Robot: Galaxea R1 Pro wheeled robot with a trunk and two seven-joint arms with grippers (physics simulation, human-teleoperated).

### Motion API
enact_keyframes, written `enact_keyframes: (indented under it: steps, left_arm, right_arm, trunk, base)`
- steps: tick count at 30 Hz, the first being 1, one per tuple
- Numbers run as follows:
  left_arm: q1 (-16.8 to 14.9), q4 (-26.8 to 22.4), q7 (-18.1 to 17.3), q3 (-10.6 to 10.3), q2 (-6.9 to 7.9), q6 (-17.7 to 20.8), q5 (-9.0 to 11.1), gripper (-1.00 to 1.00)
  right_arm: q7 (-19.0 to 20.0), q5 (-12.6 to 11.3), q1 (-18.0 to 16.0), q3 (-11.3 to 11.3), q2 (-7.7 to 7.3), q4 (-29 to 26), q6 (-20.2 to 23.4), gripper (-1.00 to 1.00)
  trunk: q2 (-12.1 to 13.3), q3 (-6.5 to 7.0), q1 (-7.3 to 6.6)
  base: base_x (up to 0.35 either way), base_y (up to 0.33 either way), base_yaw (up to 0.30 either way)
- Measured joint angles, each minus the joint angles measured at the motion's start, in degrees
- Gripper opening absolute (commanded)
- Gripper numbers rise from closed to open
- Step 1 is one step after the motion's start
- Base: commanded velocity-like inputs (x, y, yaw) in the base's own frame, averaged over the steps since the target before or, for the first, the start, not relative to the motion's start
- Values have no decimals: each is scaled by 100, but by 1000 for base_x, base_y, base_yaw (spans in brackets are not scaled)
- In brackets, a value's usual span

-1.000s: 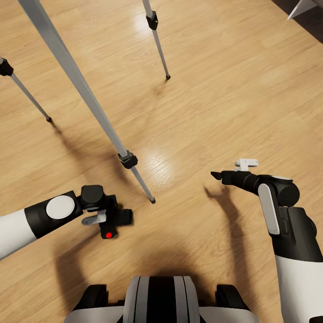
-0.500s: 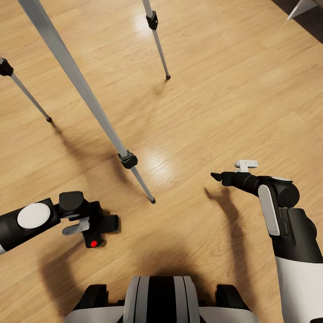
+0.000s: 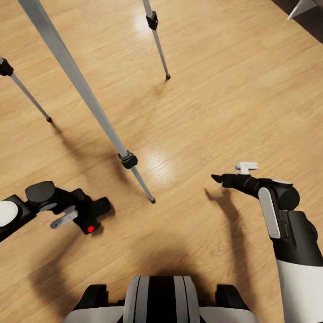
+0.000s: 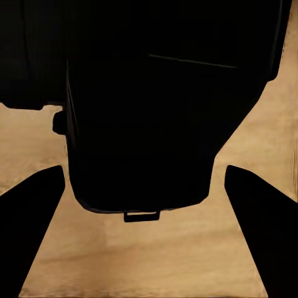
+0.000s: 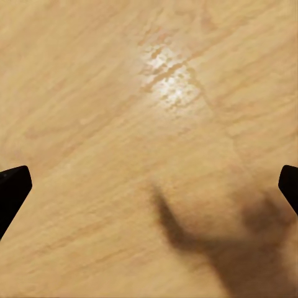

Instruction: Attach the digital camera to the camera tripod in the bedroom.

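A light wood floor with a glossy highlight is seen across the head view; a dark strip with a pale grey object is noted at its far right corner. The camera tripod is observed standing on the floor ahead of the robot: three silver-grey legs with black joints are spread, the nearest foot being planted between the two arms, the other two feet further off, one to the left and one almost straight beyond the nearest. The tripod's head is cut off by the frame edge.

The robot's trunk is seen at the lower edge. The right arm is held to the right, above the floor; the right gripper is found open and empty, its fingertips standing wide apart over bare floor in the right wrist view, with a shadow cast beneath.

The left gripper is seen low at the left, closed on the digital camera, which is held clear of the floor, near the nearest tripod foot but apart from it. The red button is visible on the body. In the left wrist view the black body is seen held between the fingers.
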Motion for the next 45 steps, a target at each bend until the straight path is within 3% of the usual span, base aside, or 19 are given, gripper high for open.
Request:
enact_keyframes:
  steps: [4,5,9,10,14,20,31,33,37,38,42,45]
  left_arm:
    - [340,-21,19,942,23,-1,-3,-100]
    - [345,-21,20,949,22,-1,2,-100]
    - [662,-38,28,1809,52,-18,-5,-100]
    - [666,-38,28,1815,52,-17,0,-100]
    - [914,-80,37,2469,58,-18,13,-100]
    - [1134,-74,37,2847,61,-5,103,-100]
    - [1398,-34,-4,3116,65,112,157,-100]
    - [1469,-28,-13,3216,46,293,203,-100]
    - [1633,-23,-3,3510,-20,963,627,-100]
    - [1635,-23,-3,3512,-21,969,631,-100]
    - [1743,9,28,3887,-151,1594,1305,-100]
    - [1795,104,22,4136,-269,2012,1656,-100]
  right_arm:
    - [0,-2,10,-4,0,0,-37,100]
    - [0,-1,10,-4,0,0,-37,100]
    - [-2,-3,14,-1,3,0,-52,100]
    - [-2,-2,14,-1,3,0,-52,100]
    - [-1,-3,20,4,7,0,-58,100]
    - [0,-2,22,3,8,0,-61,100]
    - [0,-2,22,2,9,0,-62,100]
    - [0,-2,22,2,9,0,-62,100]
    - [-2,-2,24,2,9,0,-62,100]
    - [-2,-2,24,2,9,0,-62,100]
    - [-3,-2,22,2,9,0,-62,100]
    - [-3,-2,23,2,9,-2,-64,100]
  trunk:
    - [0,1,0]
    - [0,2,0]
    - [0,15,0]
    - [0,20,0]
    - [0,46,0]
    - [0,94,0]
    - [0,190,0]
    - [0,207,0]
    - [0,243,0]
    - [0,252,0]
    - [0,287,0]
    - [0,314,0]
  base:
    - [0,0,0]
    - [0,0,0]
    - [0,0,0]
    - [0,0,0]
    - [0,0,0]
    - [0,0,0]
    - [0,0,0]
    - [0,0,0]
    - [0,0,0]
    - [0,0,0]
    - [0,0,0]
    - [0,0,0]
